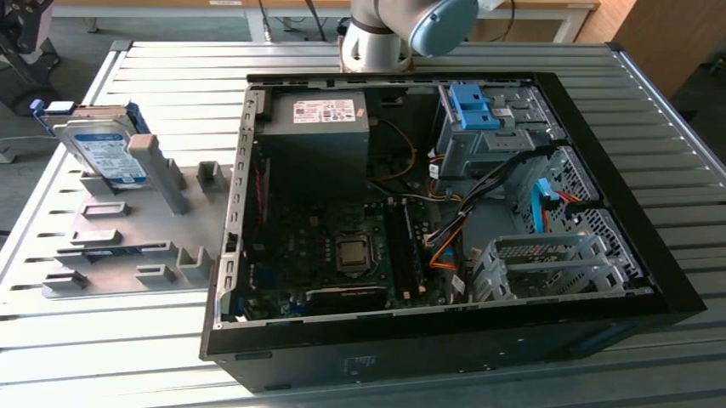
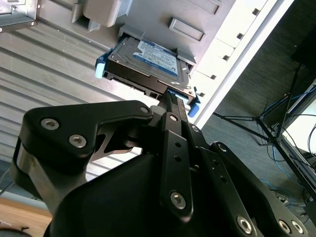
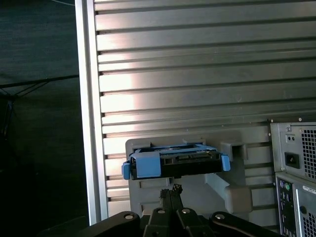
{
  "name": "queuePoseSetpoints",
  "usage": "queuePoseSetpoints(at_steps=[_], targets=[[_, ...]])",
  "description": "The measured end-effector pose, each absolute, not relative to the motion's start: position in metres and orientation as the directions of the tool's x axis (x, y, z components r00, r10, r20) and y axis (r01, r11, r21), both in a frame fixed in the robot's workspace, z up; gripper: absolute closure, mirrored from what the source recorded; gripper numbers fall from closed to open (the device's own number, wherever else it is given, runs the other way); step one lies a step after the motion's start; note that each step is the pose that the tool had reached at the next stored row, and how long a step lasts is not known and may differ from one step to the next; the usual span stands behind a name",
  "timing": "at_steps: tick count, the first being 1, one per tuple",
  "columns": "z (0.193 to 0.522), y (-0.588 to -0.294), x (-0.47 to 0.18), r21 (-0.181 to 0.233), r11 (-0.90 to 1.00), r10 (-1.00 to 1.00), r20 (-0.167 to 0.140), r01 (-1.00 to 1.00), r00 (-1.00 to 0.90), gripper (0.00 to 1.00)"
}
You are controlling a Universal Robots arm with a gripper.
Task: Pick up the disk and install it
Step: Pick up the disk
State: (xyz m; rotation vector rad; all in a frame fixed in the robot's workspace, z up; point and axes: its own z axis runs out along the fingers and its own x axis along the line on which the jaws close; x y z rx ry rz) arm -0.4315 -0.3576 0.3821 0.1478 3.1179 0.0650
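Note:
The disk (image 1: 102,149) is a silver drive with a white-and-blue label and blue side rails. It leans upright in a grey holder plate (image 1: 148,229) at the exterior view's left, beside the open computer case (image 1: 340,212). Both wrist views look along the gripper towards the disk (image 2: 148,61) (image 3: 173,162). My gripper (image 2: 171,98) (image 3: 170,190) is a short way from the disk's edge and does not touch it. Its black fingers lie together, shut on nothing.
Inside the case, a drive bay with a blue bracket (image 1: 482,110) sits at the far right, and a grey metal cage (image 1: 545,263) sits nearer. The slatted metal table's edge (image 3: 86,98) runs close to the left of the holder. The arm's base (image 1: 392,34) stands behind the case.

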Motion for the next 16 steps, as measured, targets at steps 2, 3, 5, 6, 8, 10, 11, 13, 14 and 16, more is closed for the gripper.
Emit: queuePoseSetpoints(at_steps=[2, 3, 5, 6, 8, 10, 11, 13, 14, 16], targets=[[0.3821, -0.3576, -0.4316, 0.042, 0.995, 0.095, -0.017, 0.094, -0.995, 0.89], [0.3821, -0.3576, -0.4316, 0.043, 0.995, 0.095, -0.018, 0.094, -0.995, 0.89], [0.3821, -0.3575, -0.4316, 0.043, 0.995, 0.092, -0.018, 0.091, -0.996, 0.89], [0.3821, -0.3575, -0.4316, 0.042, 0.995, 0.087, -0.017, 0.086, -0.996, 0.89], [0.3821, -0.3575, -0.4317, 0.042, 0.996, 0.076, -0.017, 0.076, -0.997, 0.89], [0.3821, -0.3575, -0.4318, 0.042, 0.998, 0.053, -0.018, 0.052, -0.998, 0.89], [0.3821, -0.3576, -0.4318, 0.042, 0.998, 0.041, -0.018, 0.040, -0.999, 0.89], [0.3821, -0.3576, -0.4319, 0.042, 0.999, 0.032, -0.018, 0.031, -0.999, 0.89], [0.3821, -0.3576, -0.4319, 0.043, 0.999, 0.032, -0.018, 0.031, -0.999, 0.89], [0.3821, -0.3576, -0.4320, 0.042, 0.999, 0.032, -0.018, 0.031, -0.999, 0.89]])
